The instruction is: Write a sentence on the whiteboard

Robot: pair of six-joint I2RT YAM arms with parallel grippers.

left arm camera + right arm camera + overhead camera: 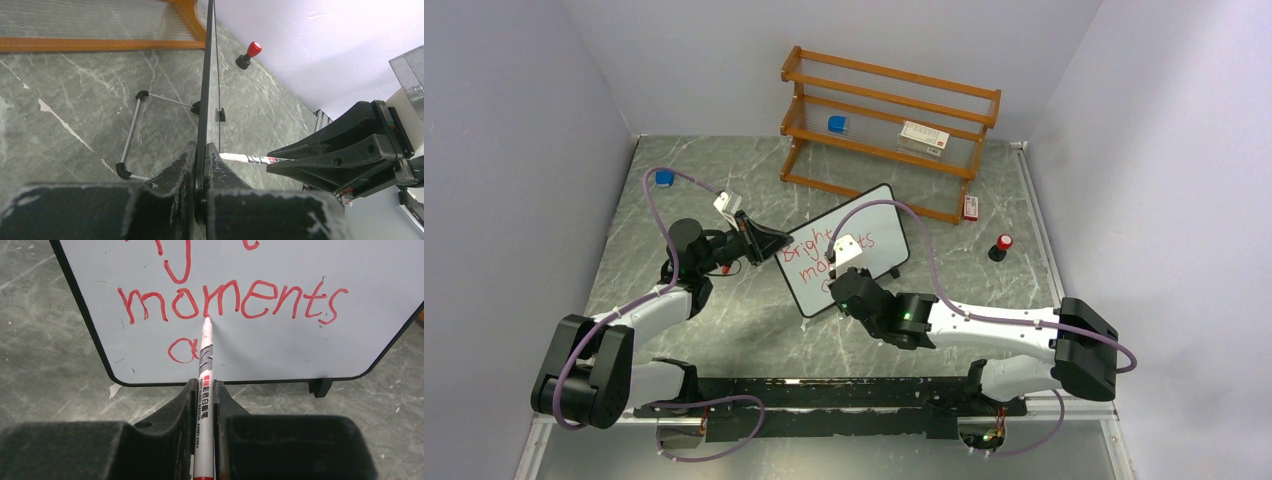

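**Board clamped on the left, marker held to it on the right**

The right gripper (204, 389) is closed on a marker (205, 357); the barrel is pinched between the two fingers with no gap to be seen; the marker is pointed away from the wrist, and its tip is laid at the foot of the second "m" of "moments" on the board (280, 347); in the left wrist view the tip is seen to meet the board's face. The left gripper (200, 150) is closed on the board's edge, the thin black frame being nipped between its fingers, so that the board is seen edge-on from that wrist; in the top view the grip is found at the board's left side.

The board is stood near the middle of the table (724, 320), between the two grippers and in front of a shelf (889, 130); it is kept close to upright, and a wire stand (131, 135) with black feet is spread behind it. Red writing is carried on its face: "Bright" on the top line; "moments" below, partly hidden in the top view; an "a" on the third line, with a further stroke half covered by the marker.

A blue item (837, 124) and a white box (923, 136) are kept on the shelf; a small red and white box (970, 207) is stood at its right foot; a red-topped black knob (1002, 246) is set on the table to the right of the board; a blue block (664, 178) is placed near the far left corner.
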